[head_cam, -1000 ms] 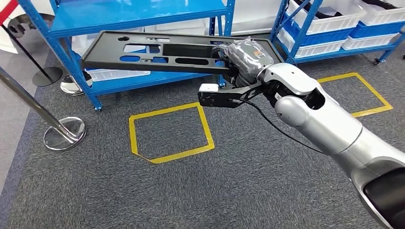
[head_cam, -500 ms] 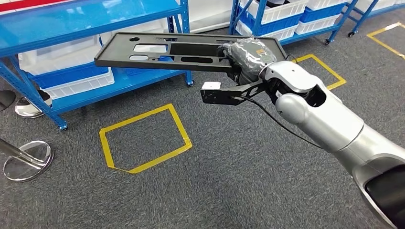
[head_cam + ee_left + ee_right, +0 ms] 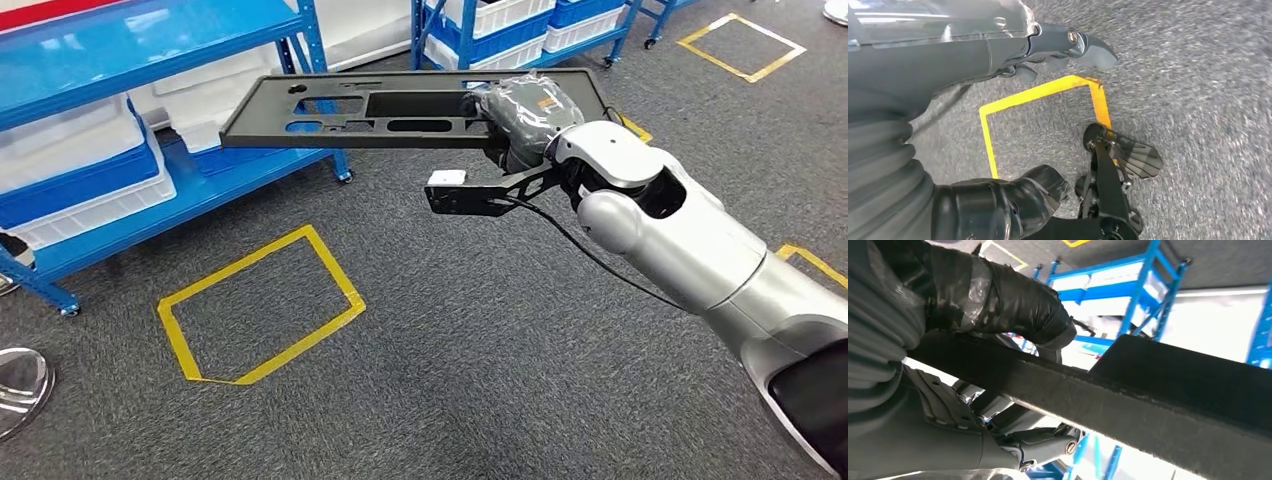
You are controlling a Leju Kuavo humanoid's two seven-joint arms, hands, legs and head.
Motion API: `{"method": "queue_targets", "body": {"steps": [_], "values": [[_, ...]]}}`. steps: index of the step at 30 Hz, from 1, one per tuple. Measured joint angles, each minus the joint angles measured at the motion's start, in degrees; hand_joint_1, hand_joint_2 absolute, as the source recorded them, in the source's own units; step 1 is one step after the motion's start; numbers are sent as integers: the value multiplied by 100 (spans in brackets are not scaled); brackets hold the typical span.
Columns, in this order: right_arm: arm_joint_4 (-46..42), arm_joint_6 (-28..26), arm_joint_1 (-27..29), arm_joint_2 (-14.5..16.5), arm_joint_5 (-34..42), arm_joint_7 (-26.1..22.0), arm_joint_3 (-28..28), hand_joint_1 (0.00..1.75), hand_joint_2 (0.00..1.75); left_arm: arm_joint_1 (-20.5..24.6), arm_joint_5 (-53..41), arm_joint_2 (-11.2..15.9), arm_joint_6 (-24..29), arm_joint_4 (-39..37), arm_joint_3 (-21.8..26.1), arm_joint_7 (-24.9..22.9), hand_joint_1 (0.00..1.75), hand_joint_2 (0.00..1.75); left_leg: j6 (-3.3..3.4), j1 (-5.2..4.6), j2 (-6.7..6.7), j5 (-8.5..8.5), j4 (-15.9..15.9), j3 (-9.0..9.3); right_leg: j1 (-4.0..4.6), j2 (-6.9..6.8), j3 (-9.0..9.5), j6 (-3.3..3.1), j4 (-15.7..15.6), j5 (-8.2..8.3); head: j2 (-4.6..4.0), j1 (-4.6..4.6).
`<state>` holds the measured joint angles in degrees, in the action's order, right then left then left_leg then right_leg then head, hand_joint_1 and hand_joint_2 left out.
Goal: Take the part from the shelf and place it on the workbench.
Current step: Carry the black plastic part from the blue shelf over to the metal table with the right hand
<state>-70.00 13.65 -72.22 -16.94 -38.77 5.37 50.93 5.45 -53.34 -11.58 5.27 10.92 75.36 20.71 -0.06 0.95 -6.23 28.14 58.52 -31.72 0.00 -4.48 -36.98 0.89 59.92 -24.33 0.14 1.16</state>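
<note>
Right hand [image 3: 515, 118] is gripping the part [image 3: 400, 105], a flat black panel with cut-out slots, by its right end; in the right wrist view the fingers are lying over the top face [image 3: 1013, 302] while the darker thumb is pressing from beneath. Judged reason: a clamp across the rim keeps the long panel level as it juts out leftward, clear of the floor. The part is hanging in the air, off the shelf [image 3: 150, 110], with the blue racking just behind its far edge. No desk is in sight, so delivery is not yet done.

Left hand [image 3: 998, 55] is holding nothing, fingers loosely bent, hanging over the grey carpet and a yellow tape square [image 3: 1043, 95].

White and blue bins [image 3: 70, 165] are sitting on the shelf. A small orange sticker on the right hand's wrapping is too small to read; no other writing is legible.
</note>
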Motion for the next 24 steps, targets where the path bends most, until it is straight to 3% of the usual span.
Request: {"method": "queue_targets", "body": {"steps": [2, 4, 6, 7, 8, 9, 11, 13, 15, 16, 17, 18, 19, 21, 23, 24], "values": [[19, 17, -18, 20, -36, 5, 21, 175, 175, 11, 0, 0, 0, 1, 0, 16, 0, 175, -62, 4, -72, 48, 3, 36, -13, 153, 3, -62, -30, 14, -1, 1], [47, 37, -64, 58, -75, 11, 50, 175, 175, 9, 1, 2, -1, 1, 0, 29, 0, 175, -100, 30, 162, 262, 276, -62, -50, 295, 24, -141, -82, 44, -1, 2], [79, 74, -109, 133, -122, 16, 92, 175, 175, -5, 1, 5, -1, 1, 0, 34, 0, 175, -107, 40, 491, 619, 979, -391, -64, 449, 27, -194, -99, 58, -1, 4], [95, 102, -117, 175, -147, 16, 122, 175, 175, -11, 1, 8, -2, 1, 0, 30, 0, 175, -109, 39, 558, 741, 1342, -578, -57, 535, 25, -203, -94, 58, -1, 5], [113, 134, -120, 220, -176, 15, 157, 175, 175, -14, 1, 11, -2, 1, 0, 24, 0, 175, -112, 38, 588, 771, 1581, -717, -51, 627, 26, -206, -86, 56, 0, 5], [132, 163, -128, 259, -206, 14, 198, 175, 175, -15, 1, 14, -4, 1, 0, 15, 0, 175, -112, 38, 600, 688, 1617, -769, -47, 717, 26, -207, -72, 52, -1, 4], [176, 208, -174, 338, -262, 12, 274, 175, 175, -13, 3, 18, -8, 1, 0, 4, 0, 175, -107, 54, 669, 261, 1073, -593, -51, 897, 18, -193, -15, 30, -1, 4], [224, 232, -257, 407, -296, 13, 323, 175, 175, -8, 8, 21, -17, 1, 0, 1, 0, 175, -100, 83, 915, -9, 430, -343, -52, 1053, -36, -145, 68, -2, -1, 2], [274, 245, -342, 468, -305, 14, 357, 175, 175, 0, 19, 22, -35, 0, -1, 0, 0, 175, -73, 76, 1054, -9, 229, -261, -72, 1176, -107, -73, 106, 8, 0, 0], [297, 249, -372, 491, -309, 14, 373, 175, 175, 9, 28, 23, -44, 0, -1, -3, 0, 175, -47, 65, 1009, -16, 206, -248, -89, 1240, -130, -35, 101, 29, 0, 0], [317, 252, -387, 509, -311, 12, 387, 175, 175, 13, 37, 22, -52, -1, -1, -12, 0, 175, -12, 61, 942, -35, 190, -240, -100, 1250, -141, -2, 93, 42, 1, 0], [333, 255, -396, 516, -314, 10, 396, 175, 175, 15, 47, 24, -57, 0, 0, -22, 0, 175, 22, 65, 876, -51, 167, -225, -91, 1172, -155, 24, 108, 31, 1, -4], [347, 256, -407, 522, -317, 9, 404, 175, 175, 14, 54, 25, -61, 0, 1, -33, 0, 175, 60, 70, 803, -70, 140, -212, -77, 995, -211, 49, 225, -41, 1, -11], [362, 256, -431, 550, -324, 7, 419, 175, 175, -3, 64, 29, -67, 1, 2, -46, 0, 175, 112, 59, 661, -83, 111, -198, -62, 590, -464, 87, 775, -335, 0, -23], [377, 256, -440, 579, -331, 5, 447, 175, 175, -13, 75, 31, -72, 1, 4, -56, 0, 175, 134, 44, 516, -73, 110, -196, -80, 453, -773, 108, 1430, -601, 0, -24], [387, 257, -440, 583, -332, 4, 459, 175, 175, -13, 85, 31, -74, 1, 6, -59, 0, 175, 138, 42, 446, -65, 111, -192, -85, 448, -836, 106, 1562, -610, 0, -24]]}}
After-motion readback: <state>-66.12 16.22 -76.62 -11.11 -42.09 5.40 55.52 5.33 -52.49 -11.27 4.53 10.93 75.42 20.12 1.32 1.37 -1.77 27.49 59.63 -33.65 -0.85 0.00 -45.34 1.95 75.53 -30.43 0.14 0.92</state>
